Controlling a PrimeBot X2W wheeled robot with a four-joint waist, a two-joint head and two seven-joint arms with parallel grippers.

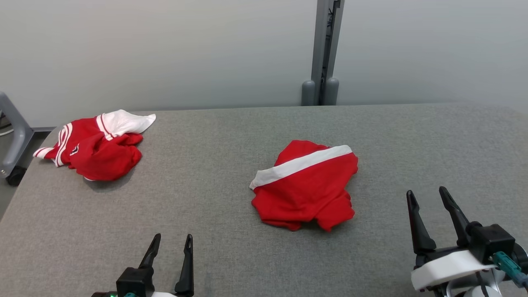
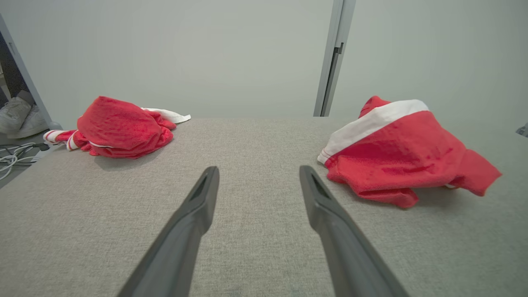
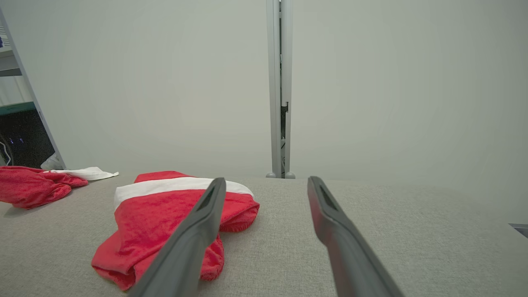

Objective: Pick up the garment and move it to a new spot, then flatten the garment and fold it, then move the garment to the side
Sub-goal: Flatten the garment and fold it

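Note:
A crumpled red garment (image 1: 304,187) with a white band lies in the middle of the grey table (image 1: 214,173); it is also in the left wrist view as the garment (image 2: 400,152) and in the right wrist view as the garment (image 3: 165,218). My left gripper (image 1: 172,240) stands open near the front edge, left of the garment, with nothing between its fingers. To the right of the garment my right gripper (image 1: 427,194) is open and empty too. Both grippers hang well above the cloth-covered tabletop, apart from the garment.
A second bunched red and white garment (image 1: 93,144) lies at the table's far left corner. Behind the table stand a pale wall and a grey post (image 1: 324,53). A grey frame (image 1: 12,132) stands off the left edge, with cables (image 2: 12,156) and shoes (image 2: 18,115) on the floor.

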